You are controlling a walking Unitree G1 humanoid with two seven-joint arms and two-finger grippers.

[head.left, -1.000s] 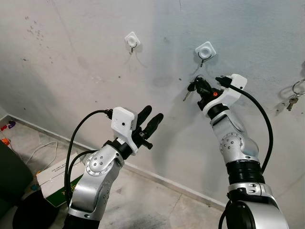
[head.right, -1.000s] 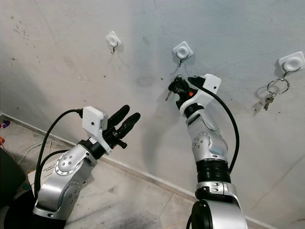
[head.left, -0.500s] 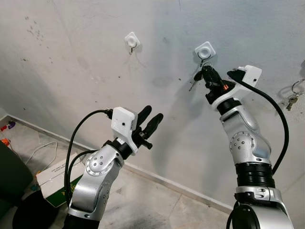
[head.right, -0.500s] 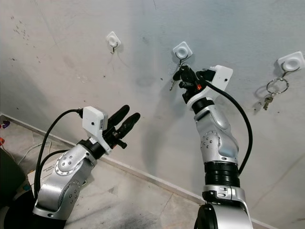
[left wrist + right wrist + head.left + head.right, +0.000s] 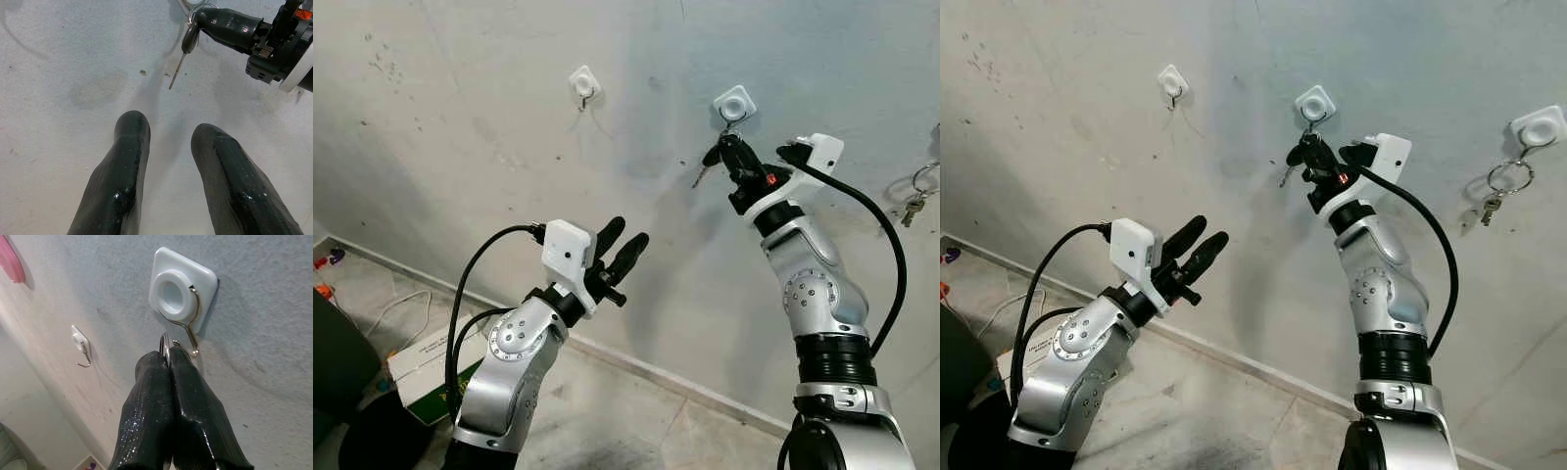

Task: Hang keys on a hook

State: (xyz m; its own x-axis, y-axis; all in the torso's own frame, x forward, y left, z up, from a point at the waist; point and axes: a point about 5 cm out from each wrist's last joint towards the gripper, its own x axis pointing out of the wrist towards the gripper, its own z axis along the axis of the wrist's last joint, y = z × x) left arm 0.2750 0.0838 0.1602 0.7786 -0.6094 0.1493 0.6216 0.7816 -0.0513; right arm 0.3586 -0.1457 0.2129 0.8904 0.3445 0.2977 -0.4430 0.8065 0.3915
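Home interior, plain corner. Scuffed, stained grey plaster wall (image 5: 460, 117) with white stick-on hooks (image 5: 584, 83), one holding a set of keys (image 5: 1498, 191). Tiled floor (image 5: 617, 421) and skirting; cardboard box (image 5: 426, 367) and white cable (image 5: 396, 308) on the floor.

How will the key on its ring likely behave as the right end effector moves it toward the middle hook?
The key hangs loosely from a thin ring pinched by the right end effector, so it will probably swing. It looks small, likely light. The ring looks like rigid wire, so it should hold shape against the hook, though it may slip sideways.
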